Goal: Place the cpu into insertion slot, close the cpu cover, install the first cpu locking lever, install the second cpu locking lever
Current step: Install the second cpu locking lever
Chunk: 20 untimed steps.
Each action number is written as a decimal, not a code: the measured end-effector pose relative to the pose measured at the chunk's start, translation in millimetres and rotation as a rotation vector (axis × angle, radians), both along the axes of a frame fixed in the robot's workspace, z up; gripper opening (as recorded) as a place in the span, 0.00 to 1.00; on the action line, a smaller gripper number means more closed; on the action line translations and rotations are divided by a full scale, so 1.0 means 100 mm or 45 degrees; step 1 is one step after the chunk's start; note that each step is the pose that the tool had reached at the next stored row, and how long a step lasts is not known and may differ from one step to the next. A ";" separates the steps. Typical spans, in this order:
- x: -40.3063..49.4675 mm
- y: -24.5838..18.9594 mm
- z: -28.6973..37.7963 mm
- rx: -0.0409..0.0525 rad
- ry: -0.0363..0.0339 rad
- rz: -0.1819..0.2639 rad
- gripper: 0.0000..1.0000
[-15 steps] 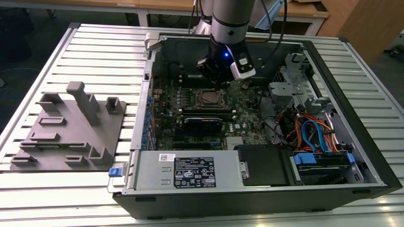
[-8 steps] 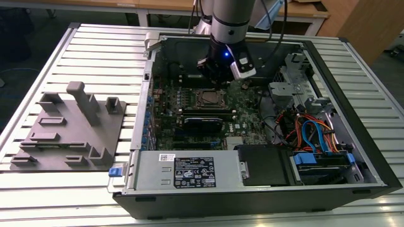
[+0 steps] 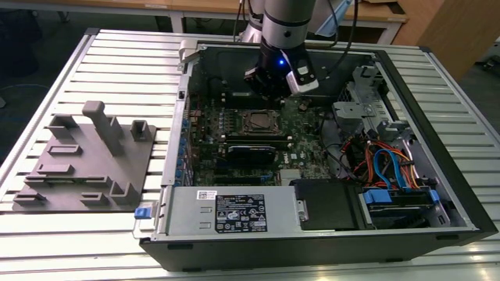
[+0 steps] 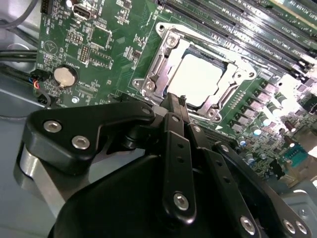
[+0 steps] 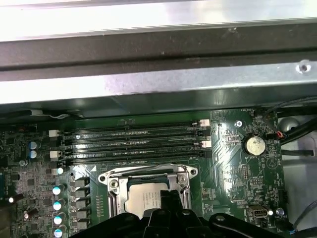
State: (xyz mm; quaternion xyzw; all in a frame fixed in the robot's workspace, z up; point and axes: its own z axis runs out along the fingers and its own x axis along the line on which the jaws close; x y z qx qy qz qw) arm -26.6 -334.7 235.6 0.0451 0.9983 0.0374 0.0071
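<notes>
Since the cpu [image 4: 198, 79] already sits in the insertion slot [image 4: 216, 62] under the closed cpu cover [image 4: 161, 62], centre frame, I judge the locking levers are in hand; my pincer [image 4: 173, 101], pressed together and empty, must catch one precisely.

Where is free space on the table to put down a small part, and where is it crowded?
Free: the slatted table behind the grey fixture, and in front of it. Crowded: inside the case, around the gripper and cables.
</notes>
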 end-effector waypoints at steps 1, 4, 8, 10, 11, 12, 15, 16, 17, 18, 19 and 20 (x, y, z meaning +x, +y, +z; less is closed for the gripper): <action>0.000 -0.001 -0.001 0.000 0.0001 0.000 0.10; 0.000 -0.038 -0.004 0.000 0.0002 0.000 0.10; -0.001 -0.059 -0.006 0.000 0.0001 0.000 0.10; 0.000 -0.061 -0.006 0.000 0.0001 0.000 0.10; 0.000 -0.061 -0.006 0.000 0.0001 0.000 0.10; 0.000 -0.061 -0.006 0.000 0.0001 0.000 0.10; 0.000 -0.061 -0.006 0.000 0.0001 0.000 0.10; 0.000 -0.061 -0.006 0.000 0.0001 0.000 0.10; 0.000 -0.061 -0.006 0.000 0.0001 0.000 0.10; 0.000 -0.062 -0.006 0.000 0.0001 0.000 0.10; 0.000 -0.062 -0.006 0.000 0.0001 0.000 0.10; 0.000 -0.062 -0.006 0.000 0.0001 0.000 0.10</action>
